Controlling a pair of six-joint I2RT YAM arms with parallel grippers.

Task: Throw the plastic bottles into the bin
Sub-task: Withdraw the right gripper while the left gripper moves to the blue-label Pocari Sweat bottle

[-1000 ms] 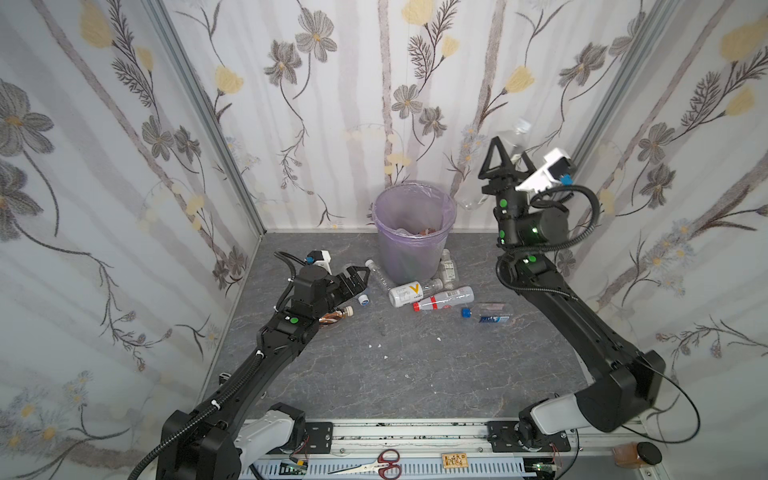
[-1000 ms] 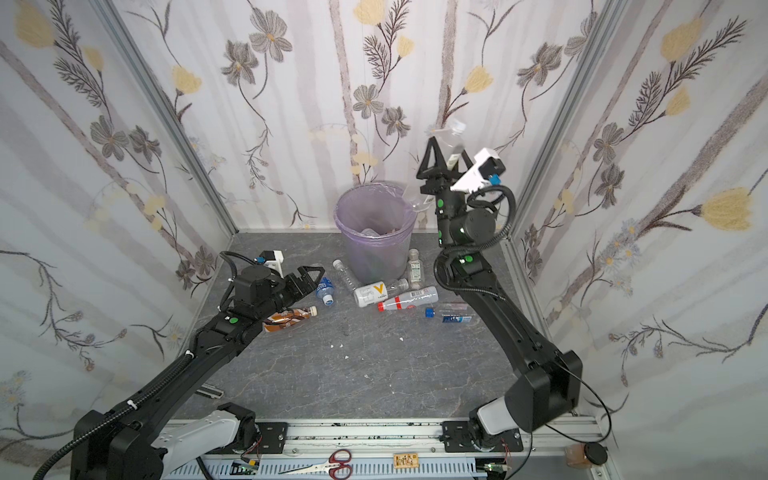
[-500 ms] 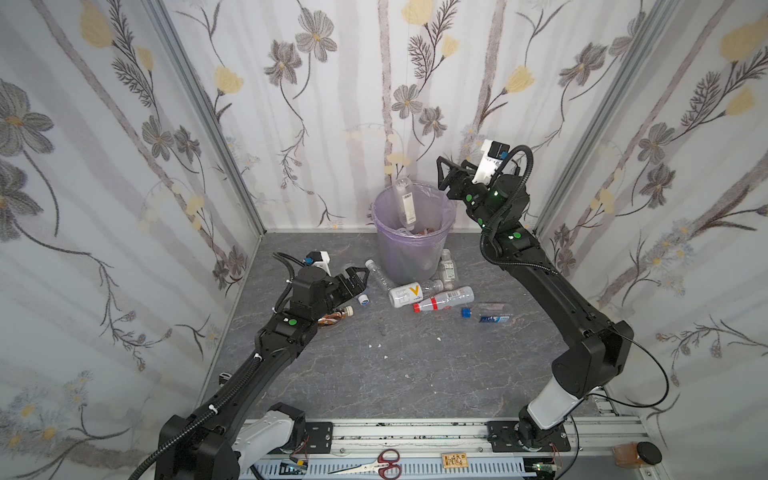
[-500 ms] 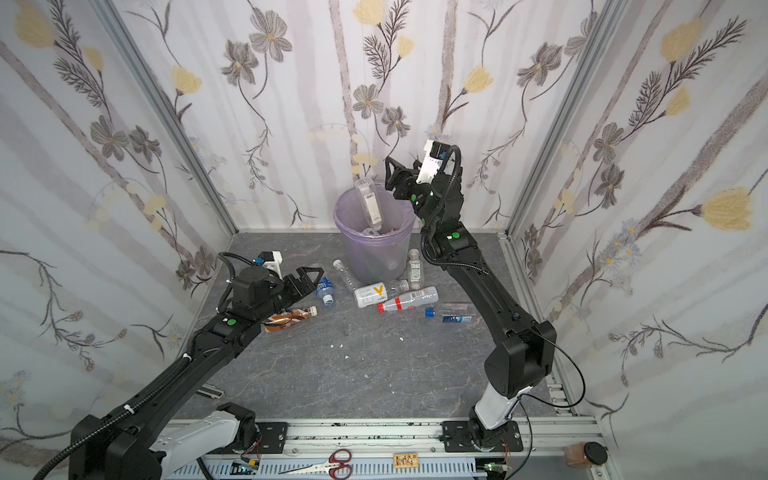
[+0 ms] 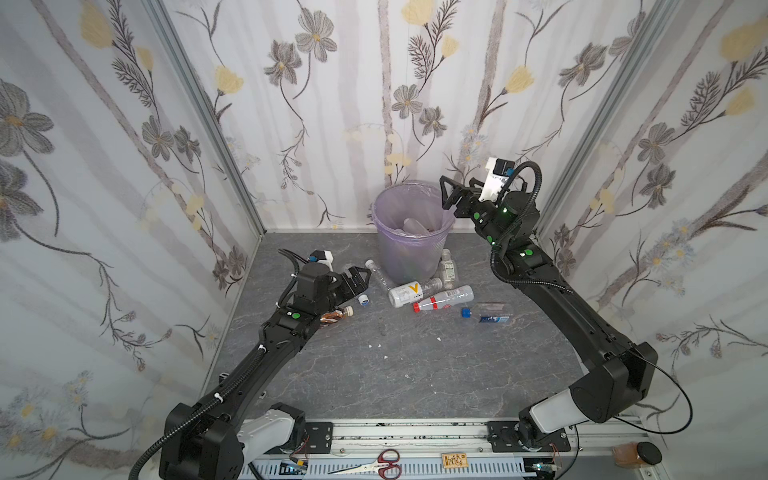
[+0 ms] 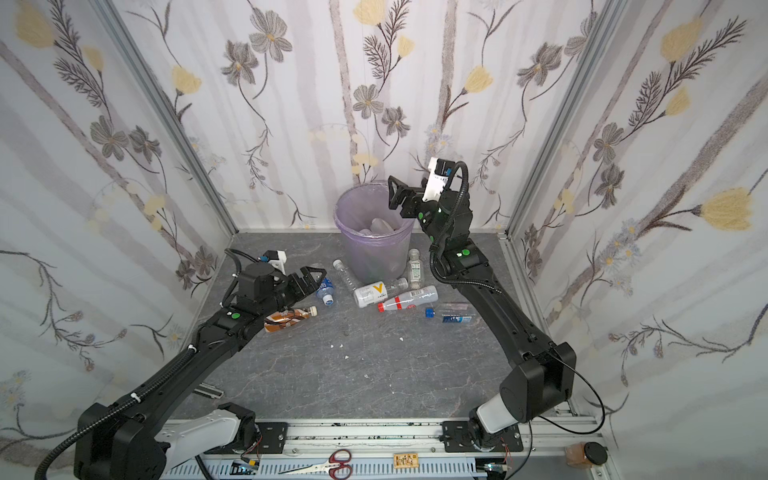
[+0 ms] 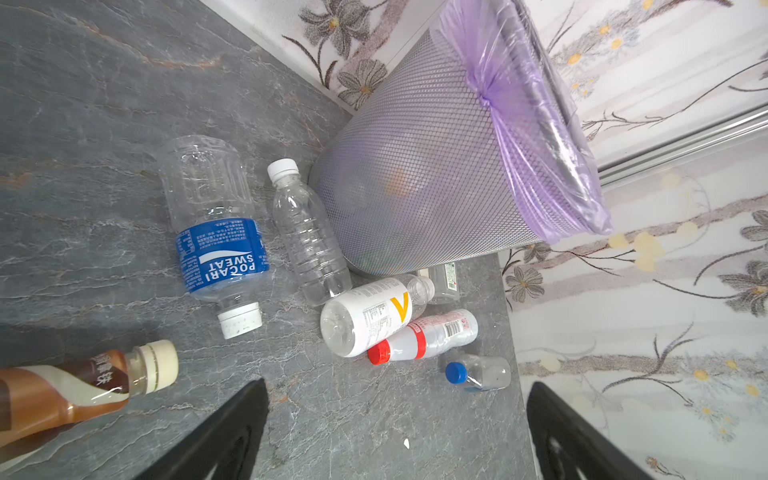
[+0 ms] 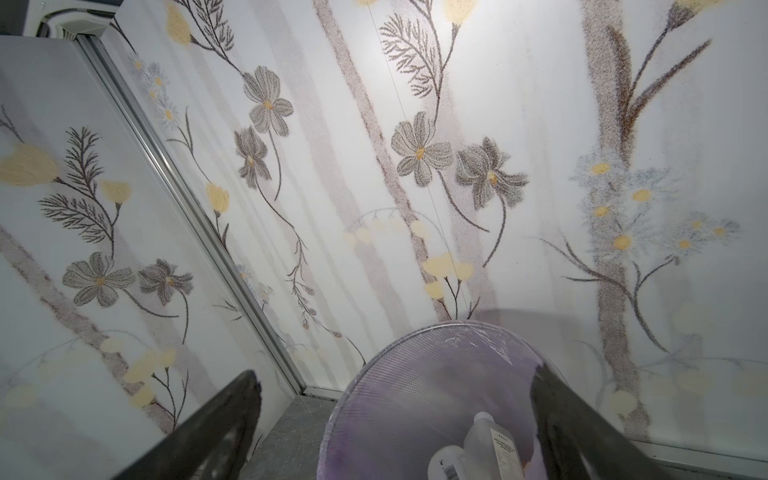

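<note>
While right gripper (image 5: 449, 192) hangs spread above bin (image 5: 399, 257) rim | bottles (image 5: 412, 226) lie inside below.

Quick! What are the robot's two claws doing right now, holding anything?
Left gripper: open, holding nothing.
Right gripper: open, holding nothing, up above the bin.

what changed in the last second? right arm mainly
The right gripper swung from pointing up beside the bin down to its rim and let go of a clear bottle, which now lies inside. The left gripper stayed open in place; the white V bottle and its neighbours did not move.
</note>
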